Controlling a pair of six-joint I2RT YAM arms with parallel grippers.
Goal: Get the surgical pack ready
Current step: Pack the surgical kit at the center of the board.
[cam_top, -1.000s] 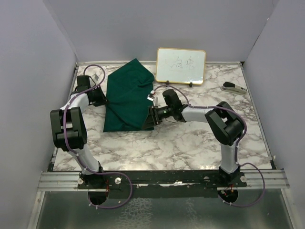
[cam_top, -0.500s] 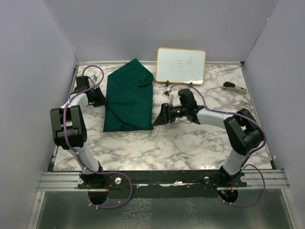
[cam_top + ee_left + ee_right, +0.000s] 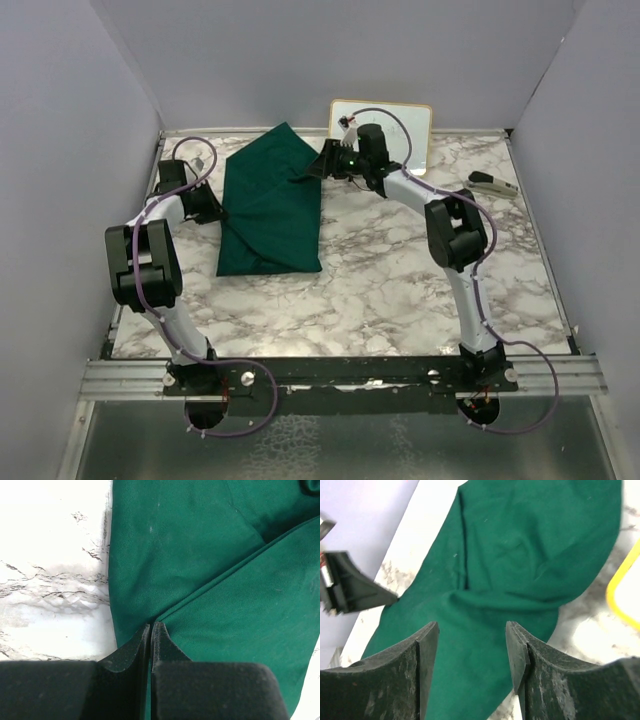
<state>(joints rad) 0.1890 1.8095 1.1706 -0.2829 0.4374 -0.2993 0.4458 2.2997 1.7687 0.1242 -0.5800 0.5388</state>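
Green cloth [image 3: 270,205] lies folded over itself in the upper left-centre of the overhead view, on the marble tabletop [image 3: 380,280]; no tray, instruments or gauze show. The left gripper [image 3: 150,626] has its fingers pinched together on the cloth's left edge. The right gripper [image 3: 472,630] hangs over the bunched upper-right corner with its fingers spread wide, holding nothing. Closing there could catch several layers, or only a ridge, and skew the fold. Pulling against the left pinch could drag the whole bundle. The whiteboard [image 3: 418,125] just behind the right wrist could be knocked.
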